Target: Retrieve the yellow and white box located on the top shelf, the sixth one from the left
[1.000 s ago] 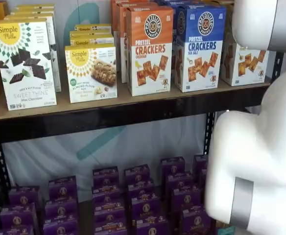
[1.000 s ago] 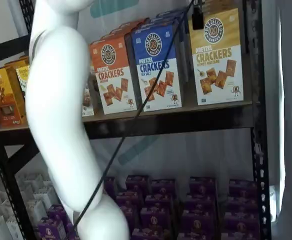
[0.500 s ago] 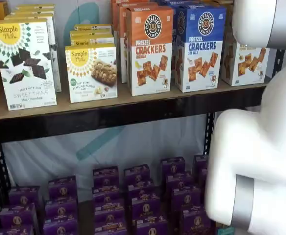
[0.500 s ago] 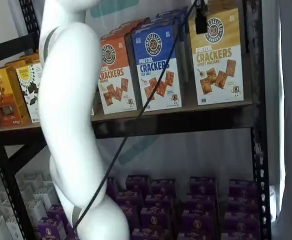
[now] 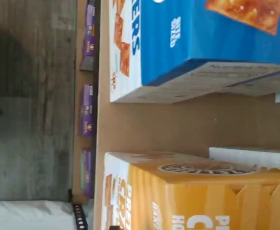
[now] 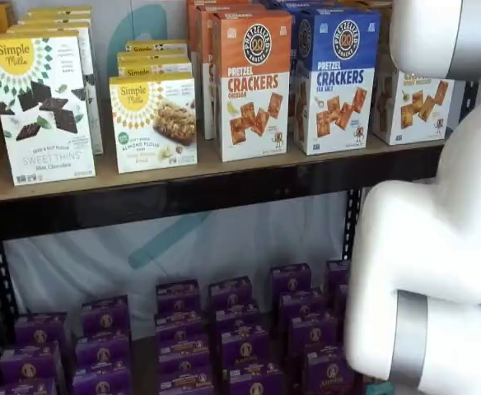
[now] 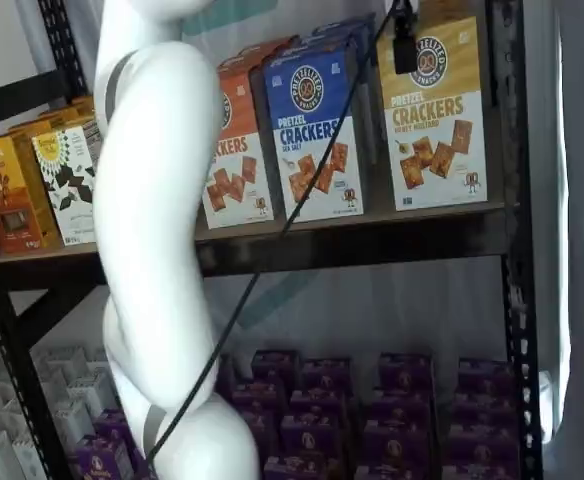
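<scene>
Gripper [image 7: 403,45] shows as one dark finger, perhaps side-on; I cannot tell its state. Glossy rectangular yellow and white box [image 7: 434,115] stands upright on the top shelf [image 7: 372,245], white arm [image 7: 157,250] curving before it.

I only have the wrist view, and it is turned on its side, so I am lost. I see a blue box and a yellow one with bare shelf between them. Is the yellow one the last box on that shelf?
Observer: Yes. In a shelf view the yellow and white box is the end one on the top shelf, right beside the black upright.
Operator: Where is the gripper relative to it?
Observer: The gripper shows only as one black finger hanging from the view's top edge, in front of the box's yellow upper part.
Operator: How does the box stand?
Observer: Upright, with its printed front facing out.
</scene>
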{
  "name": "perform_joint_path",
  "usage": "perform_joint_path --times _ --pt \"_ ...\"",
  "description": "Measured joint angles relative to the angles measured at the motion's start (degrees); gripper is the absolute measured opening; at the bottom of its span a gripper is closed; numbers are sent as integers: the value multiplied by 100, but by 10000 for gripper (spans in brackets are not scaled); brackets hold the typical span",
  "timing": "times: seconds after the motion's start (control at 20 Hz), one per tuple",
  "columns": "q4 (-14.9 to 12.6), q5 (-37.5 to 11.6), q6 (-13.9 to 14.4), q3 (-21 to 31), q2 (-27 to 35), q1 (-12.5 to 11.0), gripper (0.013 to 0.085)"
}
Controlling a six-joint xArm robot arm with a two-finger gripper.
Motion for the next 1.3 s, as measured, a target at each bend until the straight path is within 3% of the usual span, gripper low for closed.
perform_joint_path --times 0.35,0.7,0.9,1.2,1.3 --pt "-254 184 73 -68 45 137 850" --pt "-299 182 123 7 -3 200 850" --pt "-304 180 122 14 -15 201 730" --pt "-289 169 76 10 -36 151 730" --pt "-294 147 59 26 -56 138 690"
